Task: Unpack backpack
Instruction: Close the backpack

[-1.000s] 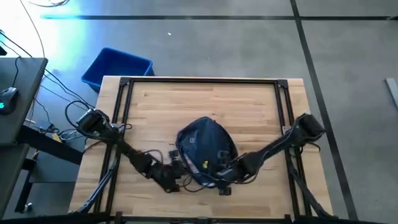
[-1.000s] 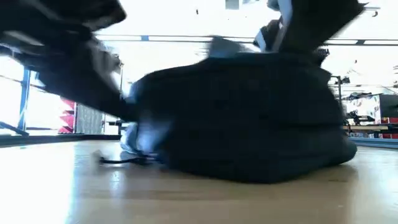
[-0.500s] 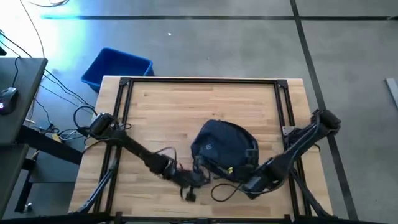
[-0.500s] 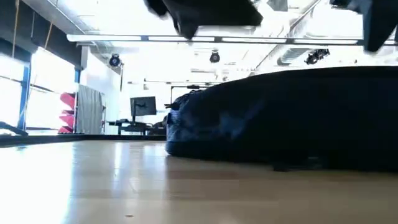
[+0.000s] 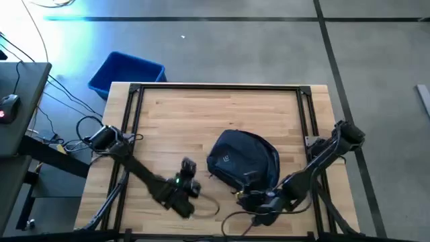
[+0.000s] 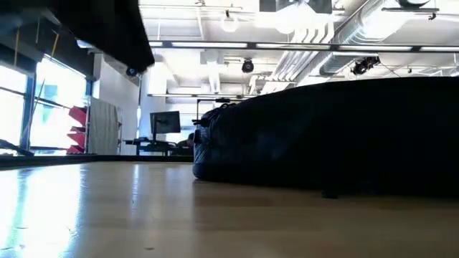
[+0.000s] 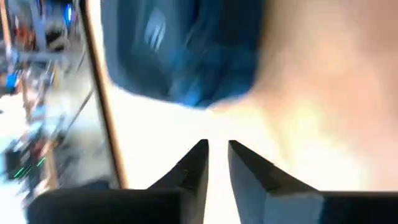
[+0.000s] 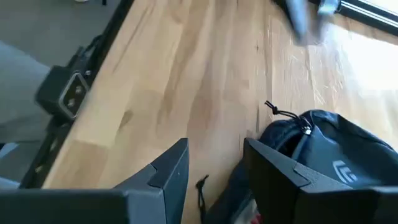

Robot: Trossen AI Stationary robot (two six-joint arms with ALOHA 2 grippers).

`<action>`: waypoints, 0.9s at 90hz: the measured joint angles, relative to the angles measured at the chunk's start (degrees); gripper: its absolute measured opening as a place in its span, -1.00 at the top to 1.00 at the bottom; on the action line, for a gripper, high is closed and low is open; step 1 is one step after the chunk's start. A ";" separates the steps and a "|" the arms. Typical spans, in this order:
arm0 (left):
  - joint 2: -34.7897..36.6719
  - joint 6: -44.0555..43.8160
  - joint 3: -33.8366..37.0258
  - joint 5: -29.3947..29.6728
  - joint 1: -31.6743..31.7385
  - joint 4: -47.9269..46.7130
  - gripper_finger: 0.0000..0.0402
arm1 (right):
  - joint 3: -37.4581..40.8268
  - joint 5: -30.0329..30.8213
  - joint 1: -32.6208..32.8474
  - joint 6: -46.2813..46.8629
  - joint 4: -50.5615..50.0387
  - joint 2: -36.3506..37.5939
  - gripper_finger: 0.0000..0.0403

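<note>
The dark navy backpack (image 5: 243, 160) lies flat on the wooden table, right of centre, with its pale logo (image 5: 227, 158) facing up. It fills the right of the low view (image 6: 323, 136). My right gripper (image 5: 247, 199) is open at the backpack's near edge, pointing toward the table's left. In its wrist view (image 8: 214, 155) the backpack (image 8: 329, 149) lies beside one finger, and I see no touch. My left gripper (image 7: 217, 149) is raised left of the backpack (image 7: 180, 50). Its fingers are almost together, with nothing visible between them.
A bright blue bin (image 5: 126, 72) stands on the floor beyond the table's far left corner. A thin black cord (image 5: 232, 215) loops on the table near the front edge, between the two grippers. The table's far third is bare wood (image 5: 222, 111).
The backpack slid toward the table's right edge early in the second and has since stayed put. My left gripper followed it to the right, then drew back toward the left edge and rose. My right gripper swung out toward the near right, then came back left along the near edge.
</note>
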State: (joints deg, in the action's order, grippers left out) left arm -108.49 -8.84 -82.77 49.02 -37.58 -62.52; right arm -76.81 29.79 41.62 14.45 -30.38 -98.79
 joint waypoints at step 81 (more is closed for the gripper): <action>-2.70 25.32 6.23 -17.03 15.87 30.49 0.10 | 0.03 0.06 3.48 8.66 -1.12 -2.53 0.31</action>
State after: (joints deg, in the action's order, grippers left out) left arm -111.18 16.48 -76.54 31.98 -21.71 -32.02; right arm -76.77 29.85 45.10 23.11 -31.50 -101.32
